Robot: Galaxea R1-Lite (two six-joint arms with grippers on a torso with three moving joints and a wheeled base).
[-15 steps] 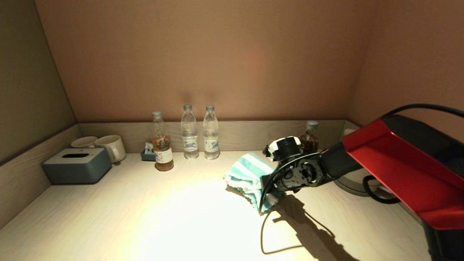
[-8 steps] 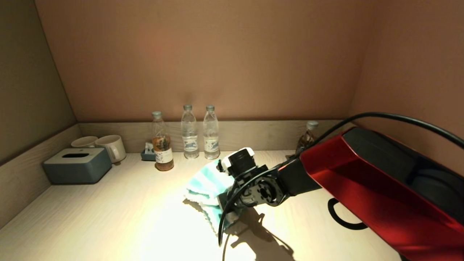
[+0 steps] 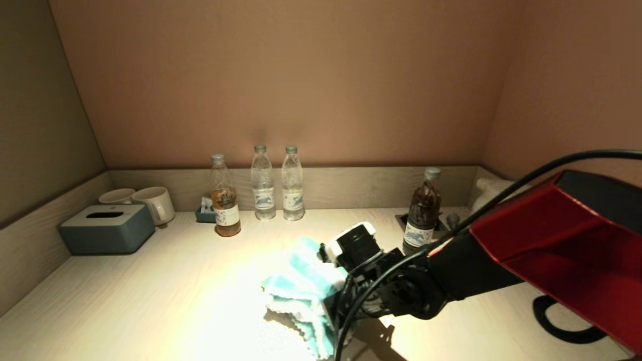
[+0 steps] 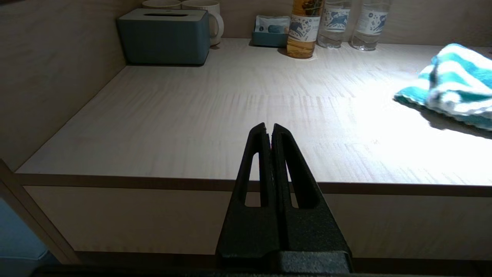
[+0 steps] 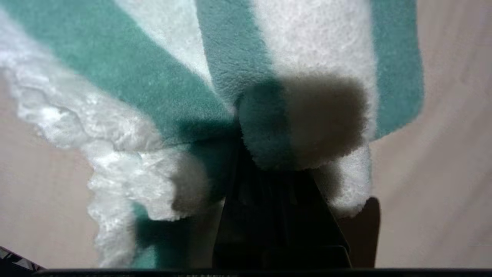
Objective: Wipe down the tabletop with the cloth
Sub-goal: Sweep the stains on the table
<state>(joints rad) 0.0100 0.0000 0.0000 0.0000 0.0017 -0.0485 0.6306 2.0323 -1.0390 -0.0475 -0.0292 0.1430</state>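
Teal and white stripes mark the cloth, which is bunched on the brightly lit middle of the tabletop, toward its near edge. The right gripper is closed on the cloth, its black fingers buried in a fold where the fabric is pinched together; in the head view the fingertips are hidden behind the wrist and the towel. The cloth is seen lying on the pale wood-grain surface, one scalloped white edge spread beside the gripper.

The left gripper is held in front of the tabletop's near edge, its fingers pressed together with nothing between them.

Along the back rim a tissue box, two mugs, three bottles and a darker bottle are seen, all well apart from the cloth.
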